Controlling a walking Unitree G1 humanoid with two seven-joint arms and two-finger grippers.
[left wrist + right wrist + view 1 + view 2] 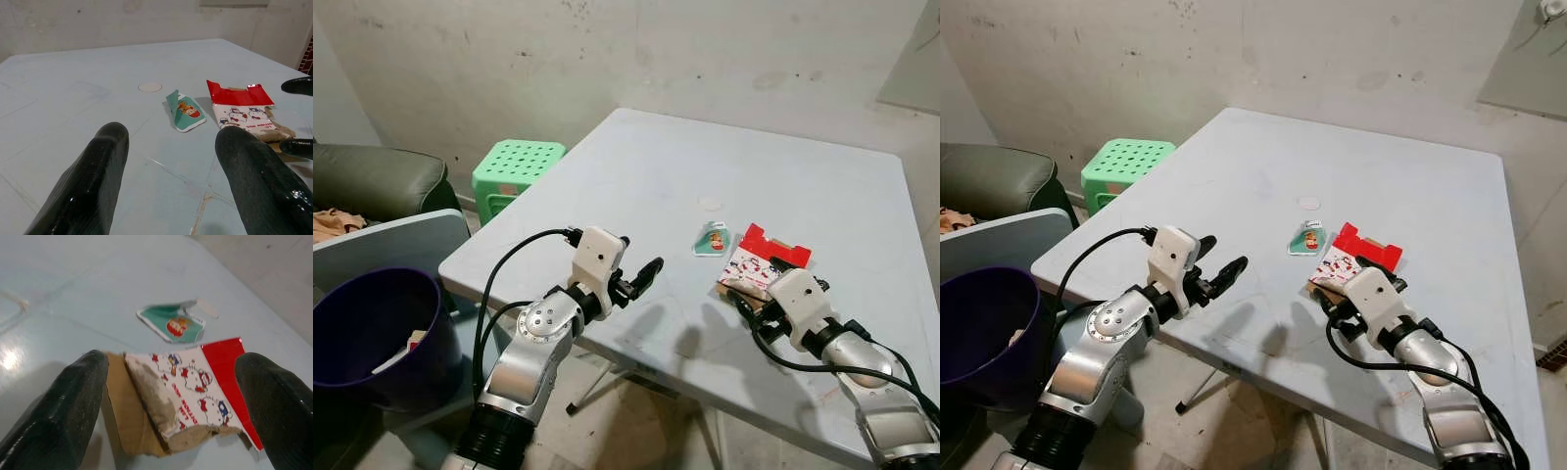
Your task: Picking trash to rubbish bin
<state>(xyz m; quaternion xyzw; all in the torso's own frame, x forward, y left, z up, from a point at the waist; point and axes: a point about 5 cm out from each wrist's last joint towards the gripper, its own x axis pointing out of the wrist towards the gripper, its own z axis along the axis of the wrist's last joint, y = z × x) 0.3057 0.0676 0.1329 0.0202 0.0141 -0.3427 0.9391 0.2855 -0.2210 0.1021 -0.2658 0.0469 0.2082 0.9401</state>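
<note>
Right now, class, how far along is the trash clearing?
Done: some rubbish lies in the purple bin. In hand: the right gripper, fingers open, straddles the torn red-and-white carton, not gripped. Left: the green wrapper on the table; the left gripper hovers open.

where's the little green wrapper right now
The green wrapper lies on the white table toward the robot's right, just left of the red and white carton and near a small white disc, ahead of the open right gripper.
</note>
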